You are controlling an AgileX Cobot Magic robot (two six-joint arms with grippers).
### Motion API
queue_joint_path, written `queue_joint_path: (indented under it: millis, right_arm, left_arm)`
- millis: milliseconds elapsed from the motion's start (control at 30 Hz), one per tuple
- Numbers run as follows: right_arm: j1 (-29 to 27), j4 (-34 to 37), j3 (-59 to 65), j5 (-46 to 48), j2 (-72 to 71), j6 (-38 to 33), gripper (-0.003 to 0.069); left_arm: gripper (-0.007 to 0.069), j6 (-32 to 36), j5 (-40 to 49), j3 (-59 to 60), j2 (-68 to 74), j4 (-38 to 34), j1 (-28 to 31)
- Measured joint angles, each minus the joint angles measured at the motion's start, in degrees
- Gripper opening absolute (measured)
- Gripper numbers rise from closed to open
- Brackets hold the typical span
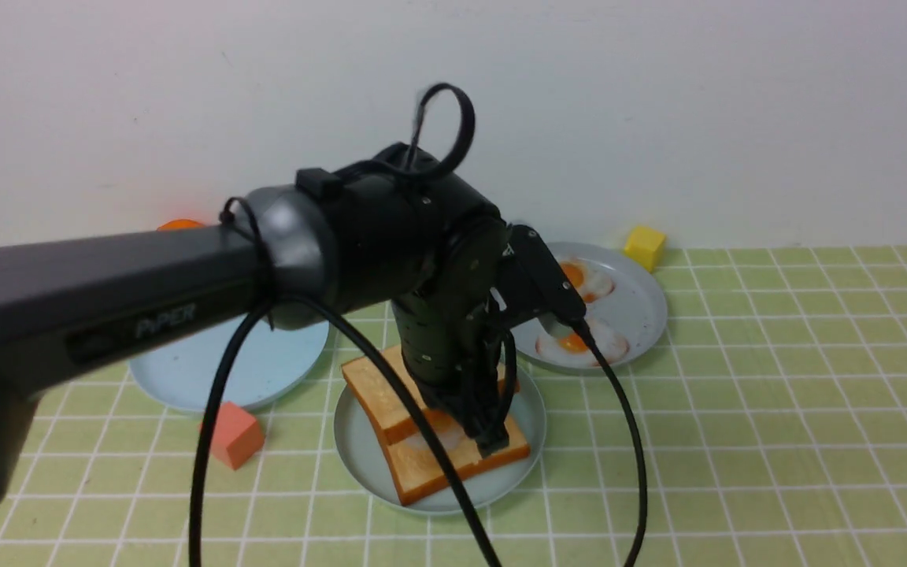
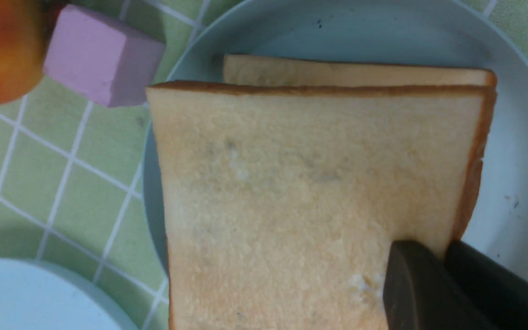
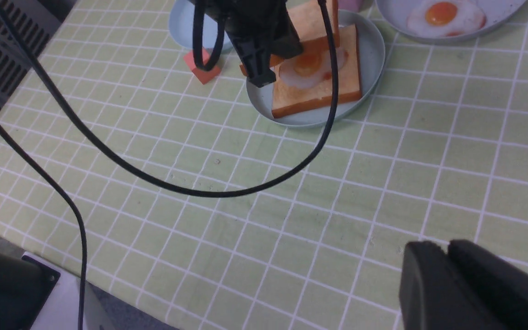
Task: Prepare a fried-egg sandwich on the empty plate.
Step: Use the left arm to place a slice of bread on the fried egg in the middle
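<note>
Straight ahead in the front view, on the green checked cloth [image 1: 776, 409], my left arm reaches across and points my left gripper [image 1: 491, 445] down into the mint-green plate [image 1: 355, 449]. That plate holds the sandwich parts. The lower toast slice [image 1: 418, 475] lies flat in it, the fried egg [image 1: 444, 431] rests on that slice, and the upper toast slice [image 1: 371, 390] overlaps its far-left part. Behind and to the right, the grey-blue plate [image 1: 642, 315] carries two spare eggs [image 1: 579, 344]. To the left, the sky-blue plate [image 1: 209, 378] shows a bare face where my arm does not cover it. A red cube [image 1: 235, 435] sits on the cloth just beside its near rim, and a yellow cube [image 1: 644, 246] stands behind the grey-blue plate.

From my left wrist, the upper toast slice fills most of the frame, with the edge of the lower toast slice showing beyond it, both inside the mint-green plate. My left fingers [image 2: 410, 284] are narrow, pinching the slice at its crust, with one pad on the golden face and the other outside the crust. A pink block [image 2: 101, 55] lies on the cloth just beside the plate's rim.

From my right wrist, the yolk shows on the lower toast slice, and my left gripper holds the upper toast slice tilted over it. My right gripper [image 3: 445, 256] hangs over bare cloth, well apart from the mint-green plate, its fingers drawn close together with nothing between them.
</note>
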Motion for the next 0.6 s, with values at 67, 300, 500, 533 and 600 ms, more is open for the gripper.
queue_joint_path:
  millis: [67,300,500,533,600]
  right_arm:
    - [0.0,0.1,0.0,0.2,0.0,0.0,0.0083]
    - [0.0,0.2,0.0,0.6,0.0,0.0,0.0083]
    - [0.0,0.2,0.0,0.6,0.0,0.0,0.0083]
    - [0.0,0.2,0.0,0.6,0.0,0.0,0.0083]
    - [0.0,0.2,0.0,0.6,0.0,0.0,0.0083]
  left_arm:
    - [0.0027,0.1,-0.8,0.0,0.9,-0.8,0.0]
    - [0.0027,2.5,-1.0,0.0,2.1,-3.9,0.0]
    - [0.0055,2.7,-1.0,0.0,3.5,-4.3,0.0]
    - [0.0106,2.8,-1.0,0.0,3.8,-4.6,0.0]
    - [0.0169,2.9,-1.0,0.0,3.8,-4.9,0.0]
